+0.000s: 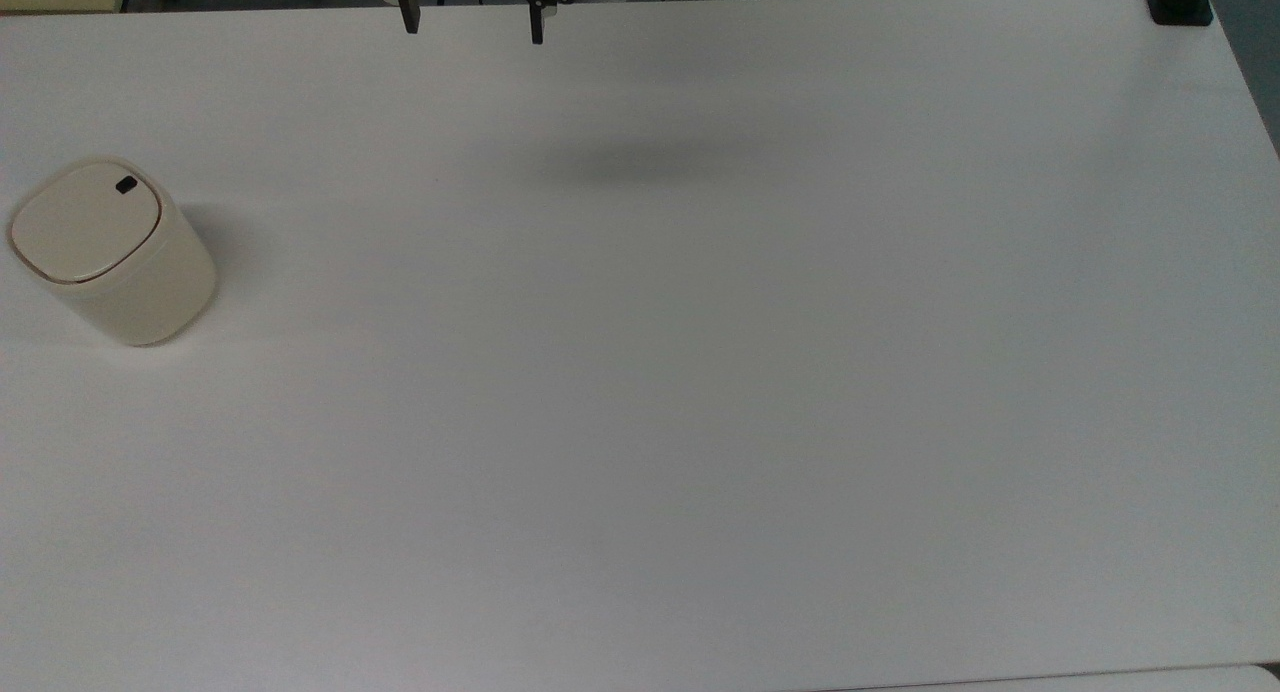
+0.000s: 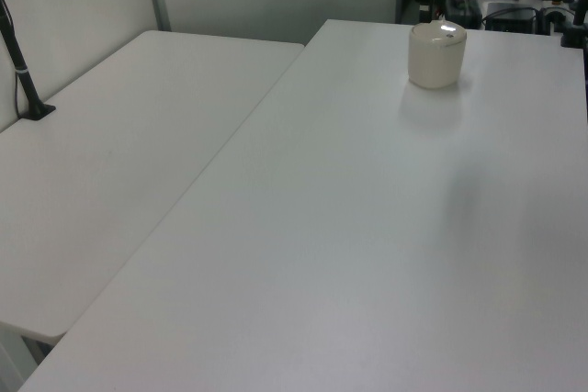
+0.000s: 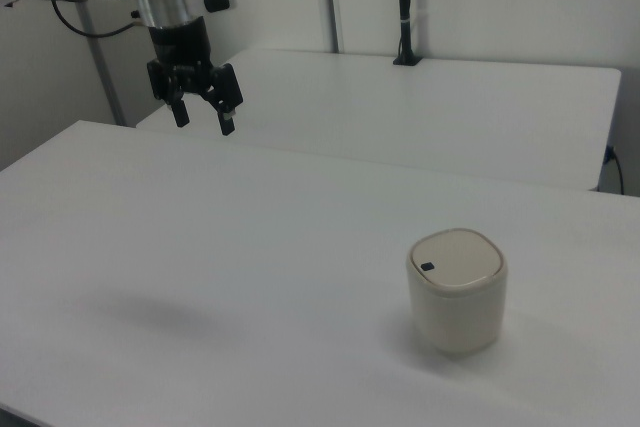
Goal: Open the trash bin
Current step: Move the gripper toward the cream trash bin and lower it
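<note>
One trash bin, lid shut, near the table's edge.
Well away from the trash bin, the gripper hangs high with fingers spread, holding nothing; bare tabletop lies between them.

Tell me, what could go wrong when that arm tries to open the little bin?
The trash bin stands alone near the table edge in the top view, lid shut. Its black button is a small target, so an open gripper coming from high and far away might miss it. The bin looks light and nothing braces it, so an off-centre push could slide or tip it, perhaps over that edge.
</note>
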Tool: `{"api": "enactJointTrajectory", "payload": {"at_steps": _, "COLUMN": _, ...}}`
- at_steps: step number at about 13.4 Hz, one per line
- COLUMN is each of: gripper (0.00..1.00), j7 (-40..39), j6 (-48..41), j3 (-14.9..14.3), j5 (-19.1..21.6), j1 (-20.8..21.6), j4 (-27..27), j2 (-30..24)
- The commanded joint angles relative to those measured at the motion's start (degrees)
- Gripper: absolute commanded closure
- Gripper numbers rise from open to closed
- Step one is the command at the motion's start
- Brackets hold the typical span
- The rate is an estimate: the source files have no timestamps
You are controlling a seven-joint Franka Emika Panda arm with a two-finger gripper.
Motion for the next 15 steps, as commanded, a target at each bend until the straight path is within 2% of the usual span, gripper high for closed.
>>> {"api": "enactJointTrajectory", "payload": {"at_steps": 1, "gripper": 0.55, "j7": -5.74, "j6": -0.32, "j3": 0.09, "j5": 0.64, "j1": -0.63, "j4": -1.71, "j2": -1.45}}
{"api": "enactJointTrajectory", "payload": {"at_steps": 2, "gripper": 0.76, "j7": -5.74, "j6": -0.32, "j3": 0.09, "j5": 0.64, "j1": -0.63, "j4": -1.71, "j2": -1.45}}
{"api": "enactJointTrajectory", "payload": {"at_steps": 3, "gripper": 0.88, "j7": -5.74, "j6": -0.32, "j3": 0.09, "j5": 0.64, "j1": -0.63, "j4": -1.71, "j2": -1.45}}
{"api": "enactJointTrajectory", "payload": {"at_steps": 5, "gripper": 0.97, "j7": -5.74, "j6": -0.23, "j3": 0.09, "j5": 0.64, "j1": -0.54, "j4": -1.8, "j2": -1.36}}
{"api": "enactJointTrajectory", "payload": {"at_steps": 6, "gripper": 1.0, "j7": -5.74, "j6": -0.06, "j3": 0.09, "j5": 0.64, "j1": -0.63, "j4": -1.8, "j2": -1.36}}
{"api": "enactJointTrajectory", "payload": {"at_steps": 10, "gripper": 1.0, "j7": -5.04, "j6": 0.47, "j3": 0.01, "j5": 0.29, "j1": -2.11, "j4": -1.53, "j2": -0.83}}
{"api": "enactJointTrajectory", "payload": {"at_steps": 15, "gripper": 1.0, "j7": -4.78, "j6": 10.11, "j3": -0.08, "j5": 0.02, "j1": -13.26, "j4": -1.45, "j2": 2.58}}
